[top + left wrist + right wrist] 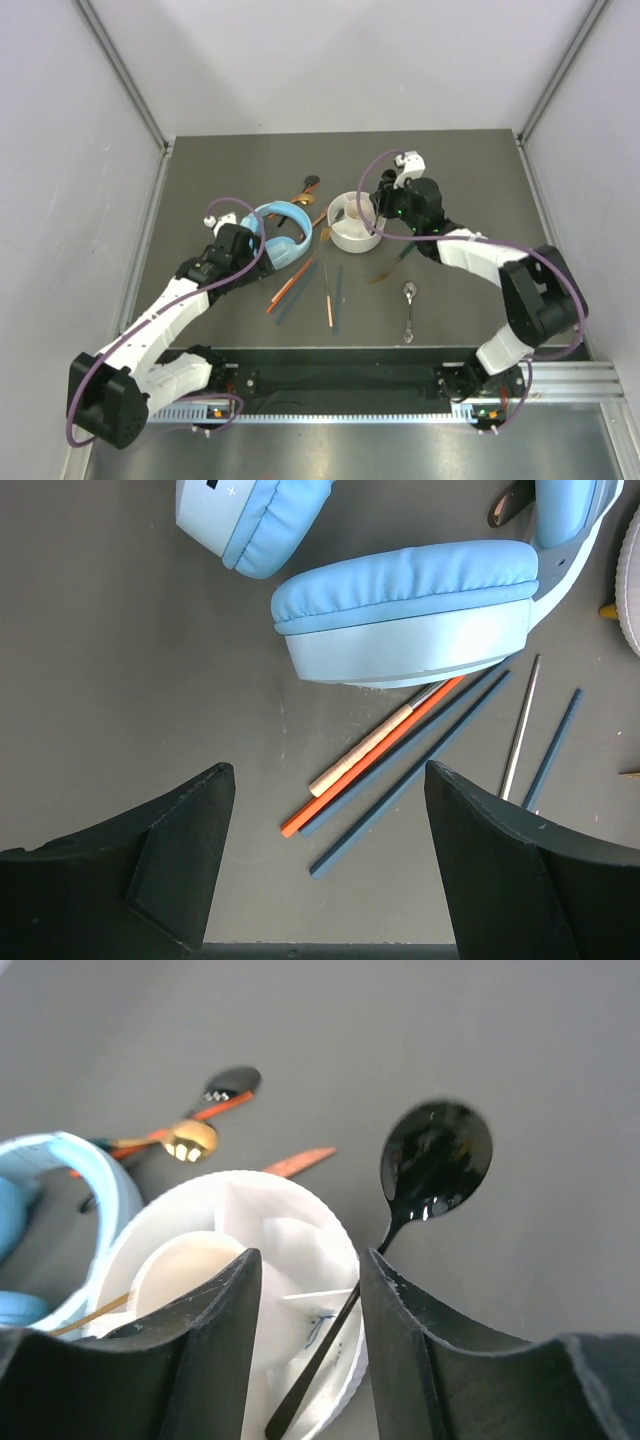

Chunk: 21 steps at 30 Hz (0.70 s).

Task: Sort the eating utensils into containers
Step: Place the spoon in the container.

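Right wrist | right gripper (308, 1265) fingers apart, black spoon (435, 1160) seemingly loose between them | handle down inside white holder (322, 1216), bowl leaning out over rim | lift straight up, avoid snagging handle | left gripper (328, 775) spread wide above chopsticks (400, 770)

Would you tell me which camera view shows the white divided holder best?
The top external view: the round white holder shows nearly whole, dividers included. The right wrist view crops it behind the right gripper; the left wrist view catches only a rim sliver at its right edge.
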### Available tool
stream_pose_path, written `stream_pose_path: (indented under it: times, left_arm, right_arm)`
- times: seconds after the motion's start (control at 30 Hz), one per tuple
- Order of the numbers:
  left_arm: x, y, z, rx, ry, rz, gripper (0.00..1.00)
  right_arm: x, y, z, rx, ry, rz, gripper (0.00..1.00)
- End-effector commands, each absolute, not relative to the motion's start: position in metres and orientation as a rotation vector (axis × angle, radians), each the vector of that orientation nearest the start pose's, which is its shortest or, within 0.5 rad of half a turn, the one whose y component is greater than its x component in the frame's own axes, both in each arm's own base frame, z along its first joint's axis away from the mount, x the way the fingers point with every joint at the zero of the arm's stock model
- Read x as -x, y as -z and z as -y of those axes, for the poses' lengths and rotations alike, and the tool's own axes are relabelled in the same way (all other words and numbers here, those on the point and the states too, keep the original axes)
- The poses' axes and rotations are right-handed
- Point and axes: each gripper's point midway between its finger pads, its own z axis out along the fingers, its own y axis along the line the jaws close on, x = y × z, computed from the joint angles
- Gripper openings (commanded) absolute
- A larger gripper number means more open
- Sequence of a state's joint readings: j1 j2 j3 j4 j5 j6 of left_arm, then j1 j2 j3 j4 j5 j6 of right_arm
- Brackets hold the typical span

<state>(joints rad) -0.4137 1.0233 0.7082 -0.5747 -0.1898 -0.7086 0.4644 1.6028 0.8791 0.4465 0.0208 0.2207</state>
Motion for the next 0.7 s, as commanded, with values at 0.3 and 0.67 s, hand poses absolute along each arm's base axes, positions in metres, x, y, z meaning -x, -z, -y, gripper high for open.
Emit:
stream_pose_path:
  times: [0.3, 0.67]
  left_arm:
    - [-0.266, -0.117, 0.113, 0.436, 0.338, -2.344, 0.82]
    - [-0.269, -0.120, 0.129, 0.366, 0.418, -2.372, 0.82]
  right_arm:
    - [-0.356, -0.231, -0.165, 0.085, -0.385, -1.752, 0.50]
    - [-0.276, -0.129, -0.149, -0.007, -0.305, -2.216, 0.49]
